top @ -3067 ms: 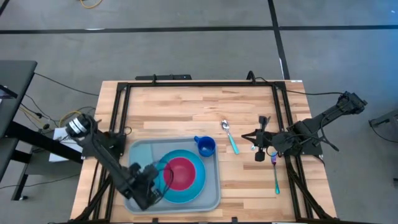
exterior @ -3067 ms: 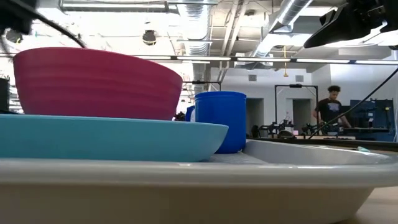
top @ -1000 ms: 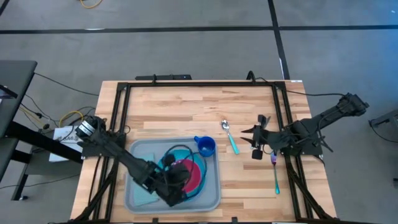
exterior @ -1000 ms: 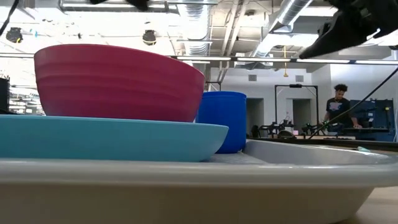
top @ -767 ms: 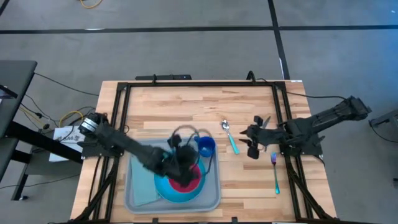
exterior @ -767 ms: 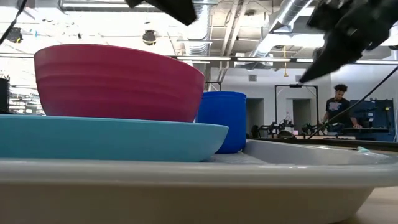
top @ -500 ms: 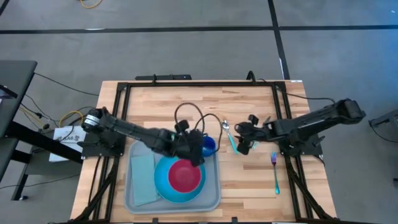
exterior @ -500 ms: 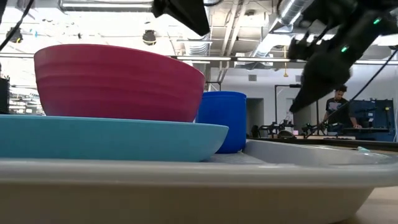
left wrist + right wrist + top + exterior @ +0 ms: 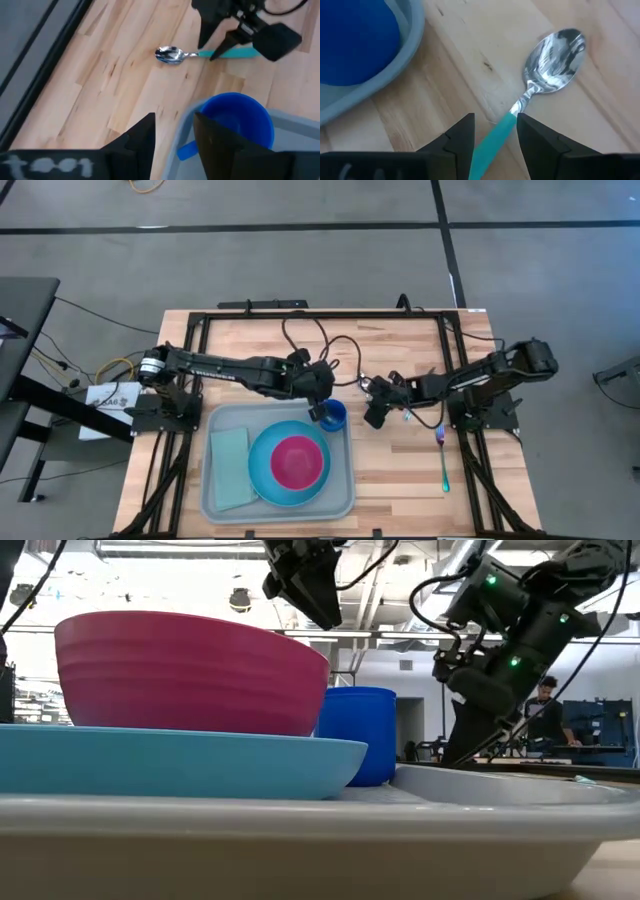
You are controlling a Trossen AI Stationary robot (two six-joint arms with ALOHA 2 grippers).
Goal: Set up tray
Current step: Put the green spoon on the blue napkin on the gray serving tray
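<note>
The light grey-blue tray (image 9: 222,418) lies at the table's near middle. On it are a teal napkin (image 9: 232,468), a blue plate (image 9: 262,470) with a pink bowl (image 9: 297,461), and a blue cup (image 9: 333,416) in its far right corner. My left gripper (image 9: 320,404) hovers open over the tray's rim (image 9: 181,131), just left of the cup (image 9: 235,120). To the right of the tray lies a teal-handled spoon (image 9: 554,59). My right gripper (image 9: 374,415) is open and low over it, one finger on either side of the teal handle (image 9: 496,131).
A purple-headed, teal-handled utensil (image 9: 446,471) lies by the table's right edge. Black frame rails (image 9: 300,315) run round the table. Cables (image 9: 330,350) loop over the far middle. Bare wood stretches beyond the tray.
My left gripper has swung from over the bowl, at the tray's near side, toward the far edge and the right, ending above the cup. My right gripper has moved left and down onto the spoon, rolling as it went. The bowl has shifted a little right; plate and cup have stayed put.
</note>
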